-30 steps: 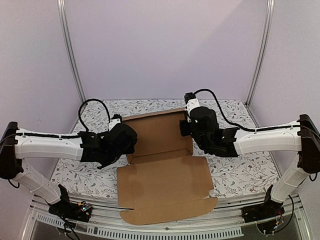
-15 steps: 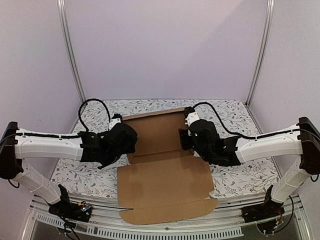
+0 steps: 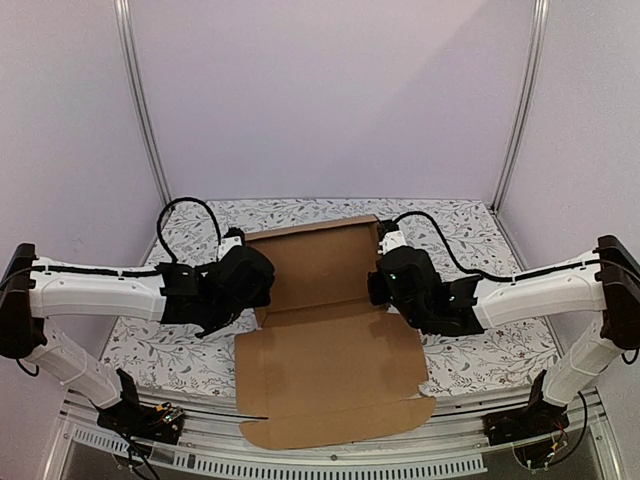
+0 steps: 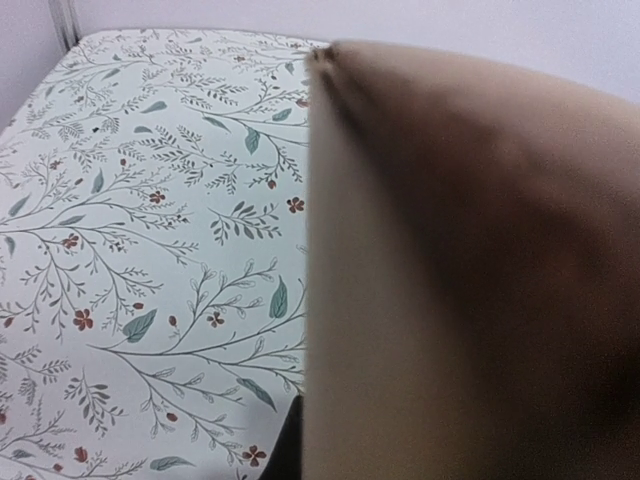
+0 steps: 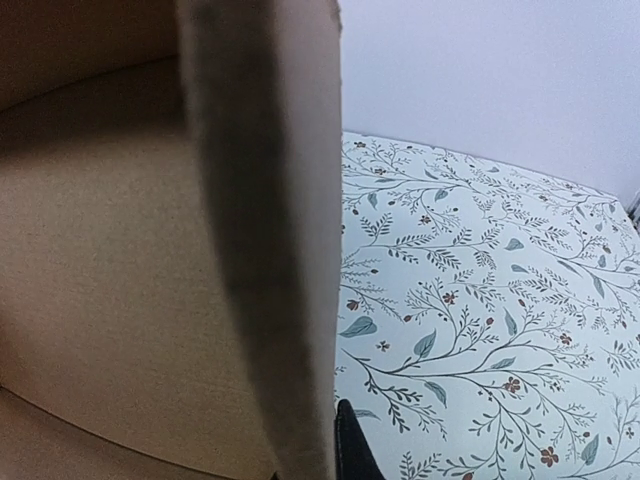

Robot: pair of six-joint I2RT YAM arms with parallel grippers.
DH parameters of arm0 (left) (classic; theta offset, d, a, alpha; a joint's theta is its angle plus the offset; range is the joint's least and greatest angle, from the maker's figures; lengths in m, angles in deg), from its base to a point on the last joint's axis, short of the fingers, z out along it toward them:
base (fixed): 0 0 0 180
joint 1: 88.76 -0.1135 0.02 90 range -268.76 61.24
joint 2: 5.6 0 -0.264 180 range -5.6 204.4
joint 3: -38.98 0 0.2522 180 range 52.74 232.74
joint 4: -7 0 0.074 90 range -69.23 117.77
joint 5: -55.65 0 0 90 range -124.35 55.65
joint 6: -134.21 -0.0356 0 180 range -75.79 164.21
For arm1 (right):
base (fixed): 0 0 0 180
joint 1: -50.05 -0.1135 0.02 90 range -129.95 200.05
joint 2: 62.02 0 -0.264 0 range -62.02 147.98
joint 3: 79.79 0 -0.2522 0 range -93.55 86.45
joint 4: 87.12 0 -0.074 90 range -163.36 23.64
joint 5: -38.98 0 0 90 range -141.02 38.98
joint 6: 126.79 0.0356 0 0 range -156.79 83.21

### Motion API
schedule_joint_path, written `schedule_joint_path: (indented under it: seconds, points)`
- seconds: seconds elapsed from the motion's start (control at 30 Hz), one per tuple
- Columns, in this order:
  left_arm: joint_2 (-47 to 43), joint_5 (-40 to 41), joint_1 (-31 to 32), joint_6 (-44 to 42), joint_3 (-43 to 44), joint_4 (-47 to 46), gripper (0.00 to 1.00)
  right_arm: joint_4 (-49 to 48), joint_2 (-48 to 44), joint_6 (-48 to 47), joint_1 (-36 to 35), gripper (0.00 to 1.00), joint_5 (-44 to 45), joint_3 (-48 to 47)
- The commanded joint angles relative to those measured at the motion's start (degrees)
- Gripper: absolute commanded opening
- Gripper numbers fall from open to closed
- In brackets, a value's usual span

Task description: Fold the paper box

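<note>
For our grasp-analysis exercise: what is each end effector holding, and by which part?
Each pinches the paper box: the left end effector its raised left wall, the right end effector its raised right wall.

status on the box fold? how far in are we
Roughly midway. Done: the rear of the paper box looks raised into a shallow tray, back and side walls up. In hand: left gripper and right gripper each appear pinched shut on a side wall; cardboard fills both wrist views. Left: the front panel lies flat, overhanging the near edge of the table, not yet folded over.
</note>
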State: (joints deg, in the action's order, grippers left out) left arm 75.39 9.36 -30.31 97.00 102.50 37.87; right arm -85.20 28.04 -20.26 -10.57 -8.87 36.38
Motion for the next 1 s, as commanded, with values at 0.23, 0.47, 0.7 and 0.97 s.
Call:
schedule_joint_path:
  seconds: [0.23, 0.47, 0.7, 0.97]
  points:
    - [-0.8, 0.0, -0.5, 0.5, 0.9, -1.4, 0.00, 0.2, -0.3, -0.1, -0.7, 0.16, -0.8, -2.4]
    - [-0.9, 0.4, -0.5, 0.7, 0.7, -1.0, 0.00, 0.2, -1.8, -1.8, -0.7, 0.36, -0.2, -3.6]
    - [-1.2, 0.5, -0.5, 0.8, 0.6, -0.8, 0.00, 0.2, -2.1, -3.9, -0.7, 0.10, 0.8, -4.7]
    - [-0.6, 0.2, -0.6, 0.8, 1.0, -0.2, 0.00, 0.0, -0.7, -4.3, -0.7, 0.00, 0.6, -6.0]
